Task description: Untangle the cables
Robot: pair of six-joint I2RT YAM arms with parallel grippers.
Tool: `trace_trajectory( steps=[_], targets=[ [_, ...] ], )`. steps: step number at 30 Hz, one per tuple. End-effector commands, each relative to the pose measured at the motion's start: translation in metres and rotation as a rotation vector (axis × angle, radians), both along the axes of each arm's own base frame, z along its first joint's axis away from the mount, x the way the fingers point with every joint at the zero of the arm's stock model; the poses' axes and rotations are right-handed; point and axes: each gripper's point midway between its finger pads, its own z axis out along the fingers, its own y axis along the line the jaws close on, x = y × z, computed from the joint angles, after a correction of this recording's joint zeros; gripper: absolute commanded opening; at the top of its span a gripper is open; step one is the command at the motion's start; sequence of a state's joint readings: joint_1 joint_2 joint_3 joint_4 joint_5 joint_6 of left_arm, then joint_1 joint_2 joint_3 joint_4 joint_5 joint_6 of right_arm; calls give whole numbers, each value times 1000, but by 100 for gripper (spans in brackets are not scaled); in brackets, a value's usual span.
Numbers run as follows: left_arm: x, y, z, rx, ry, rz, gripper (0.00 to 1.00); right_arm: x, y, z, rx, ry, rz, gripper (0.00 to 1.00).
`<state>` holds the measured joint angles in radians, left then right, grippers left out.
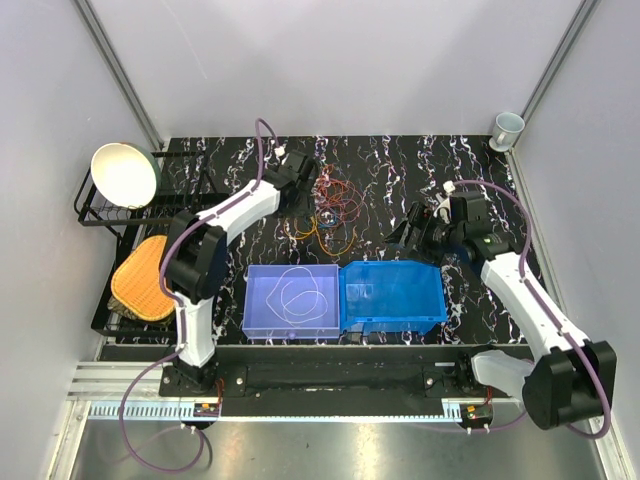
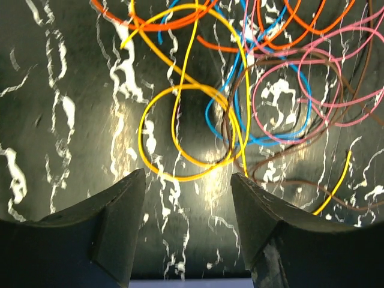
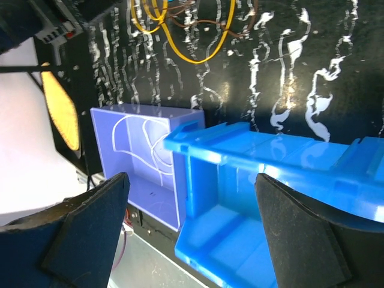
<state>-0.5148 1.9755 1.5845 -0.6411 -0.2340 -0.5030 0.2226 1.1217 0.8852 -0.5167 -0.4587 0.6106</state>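
1. Nearest the arm bases: lilac bin [image 1: 249, 300] with one white cable [image 1: 300, 290] coiled inside, touching blue bin [image 1: 395, 322] on its right.
2. Just beyond the blue bin: right gripper [image 3: 192, 180], spread wide, gripping nothing, facing both bins.
3. Mid-table, on the black marbled table [image 1: 400, 170]: other cables [image 1: 335, 212] in a loose overlapping tangle of orange, yellow, blue, pink and brown.
4. At the tangle's left edge: left gripper [image 2: 187, 174], parted, nothing clamped, low over the table, with a yellow loop [image 2: 141, 129] just ahead of the tips.
5. Farthest back: white bowl [image 1: 125, 173] on dish rack [image 1: 90, 210] at left, cup [image 1: 507, 128] in the right corner.
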Motion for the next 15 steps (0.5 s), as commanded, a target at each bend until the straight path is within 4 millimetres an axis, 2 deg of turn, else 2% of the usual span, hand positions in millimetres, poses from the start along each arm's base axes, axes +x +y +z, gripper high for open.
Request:
trace_trajectory(
  steps=[1,7,11,14,15],
  targets=[
    [32,-24,15,-131,-88,-72,62,18,-2,-3,-24,-16,-44,91],
    [37,-32,3,-165,-91,-91,61,30,-4,-2,-45,-15,-79,89],
    [40,-37,-8,-186,-72,-99,52,34,0,3,-42,-12,-99,88],
    [42,-31,-17,-175,-44,-68,44,34,4,6,-37,-8,-111,88],
    [44,-30,-19,-181,-38,-64,34,34,6,7,-35,-8,-113,88]
  ],
)
